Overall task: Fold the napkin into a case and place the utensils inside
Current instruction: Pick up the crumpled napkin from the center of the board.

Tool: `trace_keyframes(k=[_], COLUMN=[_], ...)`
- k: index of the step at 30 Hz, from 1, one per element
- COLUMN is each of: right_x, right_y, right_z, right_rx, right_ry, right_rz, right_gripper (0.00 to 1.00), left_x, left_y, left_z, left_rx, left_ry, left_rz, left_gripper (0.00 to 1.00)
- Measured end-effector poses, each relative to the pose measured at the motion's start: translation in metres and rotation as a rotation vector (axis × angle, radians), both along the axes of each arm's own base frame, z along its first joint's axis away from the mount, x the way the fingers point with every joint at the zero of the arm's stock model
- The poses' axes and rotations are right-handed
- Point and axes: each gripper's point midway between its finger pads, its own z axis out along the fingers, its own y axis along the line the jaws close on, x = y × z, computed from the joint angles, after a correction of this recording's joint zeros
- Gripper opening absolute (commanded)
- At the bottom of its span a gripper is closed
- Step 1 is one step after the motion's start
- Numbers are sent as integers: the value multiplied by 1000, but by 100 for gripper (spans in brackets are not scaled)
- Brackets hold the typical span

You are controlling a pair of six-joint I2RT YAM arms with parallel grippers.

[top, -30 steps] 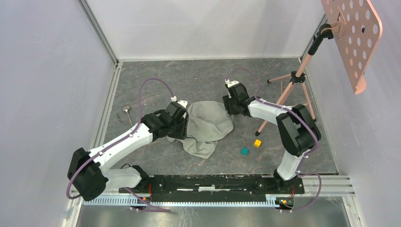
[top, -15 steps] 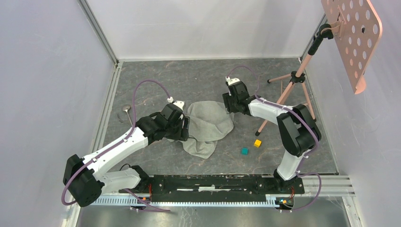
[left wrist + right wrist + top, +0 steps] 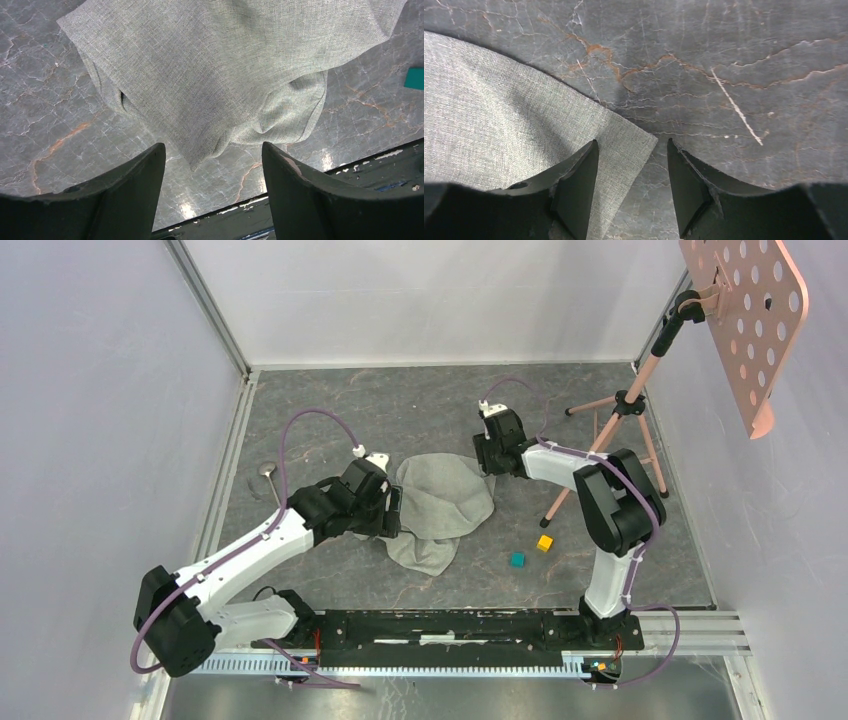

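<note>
Currently both grippers are open, nothing held. Napkin lies rumpled mid-table, folded over itself, with a lower flap poking toward the near edge.

Left gripper sits at the cloth's left edge. Its wrist view shows a folded corner pointing into the gap between the fingers, unclamped.

Right gripper is at the far-right corner. In its wrist view that corner lies flat on the table between the fingers, with the left one over the cloth edge.

Open room: bare table on the napkin's far side, and on its left out to the spoon. The spoon lies near the left wall rail, well apart from the cloth.

Right side is tight. A tripod carrying a perforated panel has one leg landing near the napkin's right edge, and the right arm crosses over that leg.

Yellow cube and teal cube lie near the front-right of the cloth, not touching it.
</note>
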Motion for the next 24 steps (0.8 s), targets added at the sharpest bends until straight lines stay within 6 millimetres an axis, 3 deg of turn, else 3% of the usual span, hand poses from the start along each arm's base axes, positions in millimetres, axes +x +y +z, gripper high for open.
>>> trace_keyframes(k=[3,10,15,24], right_x=[2,9,10,10], right_y=[4,12,12,12], right_z=[-6,-7,-6,-6], right_rx=[9,38,39,36], right_ry=[7,-17,-23,-24], right_rz=[9,18,16,17], right_gripper=[47,10,0,0], left_x=[1,3,4,4], left_y=[1,4,4,4], left_z=[-2,-9,-14,-15], left_rx=[11,48,62,64], left_ry=[2,16,30,32], left_rz=[4,17,16,16], left_gripper=[73,61,49,39])
